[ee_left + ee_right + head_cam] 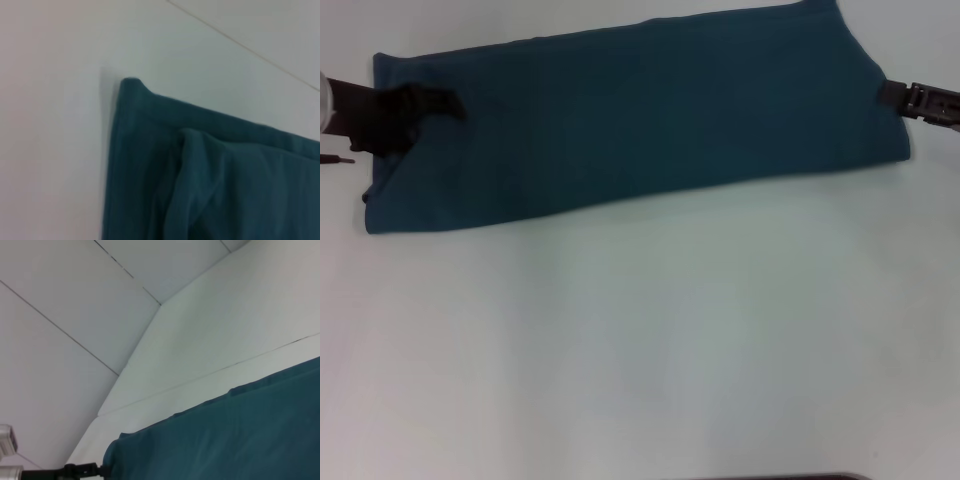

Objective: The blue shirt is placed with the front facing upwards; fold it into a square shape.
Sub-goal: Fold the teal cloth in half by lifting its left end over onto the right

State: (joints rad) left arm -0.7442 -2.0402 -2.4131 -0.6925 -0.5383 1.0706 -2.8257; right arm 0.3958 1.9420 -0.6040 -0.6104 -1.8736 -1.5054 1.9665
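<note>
Folded blue shirt (640, 110) strip between both end-edge tools.

Pale white table (650, 350) under even soft light, panelled white wall (75, 300) behind with thin dark seams, possibly boards

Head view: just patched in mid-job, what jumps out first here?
The blue shirt dominates: folded into a long teal band, plain side up, lying slantwise across the far part of the white table. The left gripper rests on the band's left end, and the right gripper sits at its right edge. The left wrist view shows layered folds at a corner.
</note>
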